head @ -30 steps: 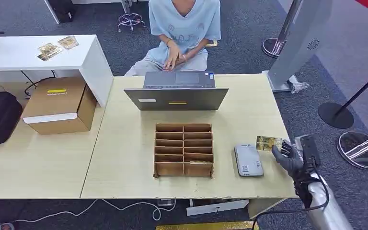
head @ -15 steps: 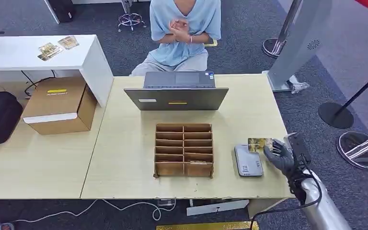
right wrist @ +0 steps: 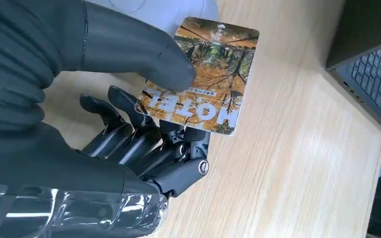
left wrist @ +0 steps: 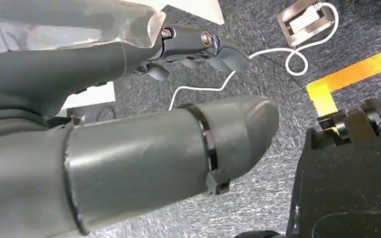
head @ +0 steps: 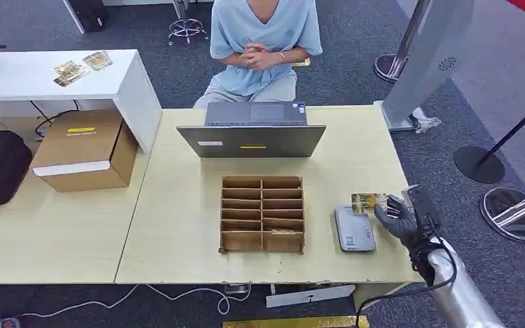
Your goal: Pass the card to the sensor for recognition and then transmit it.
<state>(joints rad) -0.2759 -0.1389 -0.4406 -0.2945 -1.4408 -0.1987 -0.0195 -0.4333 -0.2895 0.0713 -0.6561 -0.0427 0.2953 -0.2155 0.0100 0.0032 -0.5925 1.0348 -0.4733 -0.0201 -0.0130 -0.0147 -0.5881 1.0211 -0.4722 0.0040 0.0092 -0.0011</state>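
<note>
My right hand (head: 400,217) pinches a card (head: 369,202) printed with an autumn forest picture between thumb and fingers. It holds the card just above the far right corner of the grey sensor box (head: 353,229), which lies on the wooden table (head: 178,232). In the right wrist view the thumb (right wrist: 129,49) presses on top of the card (right wrist: 203,79) and the dark fingers (right wrist: 144,144) support it from beneath. My left hand (left wrist: 129,148) hangs over the grey carpet, holding nothing, thumb apart from the fingers.
A cardboard slot organizer (head: 262,213) stands left of the sensor. An open laptop (head: 253,133) sits at the far side, and a person (head: 263,34) sits behind it with clasped hands. A cardboard box (head: 85,150) lies at the left. Stanchion bases (head: 516,213) stand right of the table.
My right hand carried the card left, from beside the sensor to above its far right corner. The person kept both hands together in front of the body.
</note>
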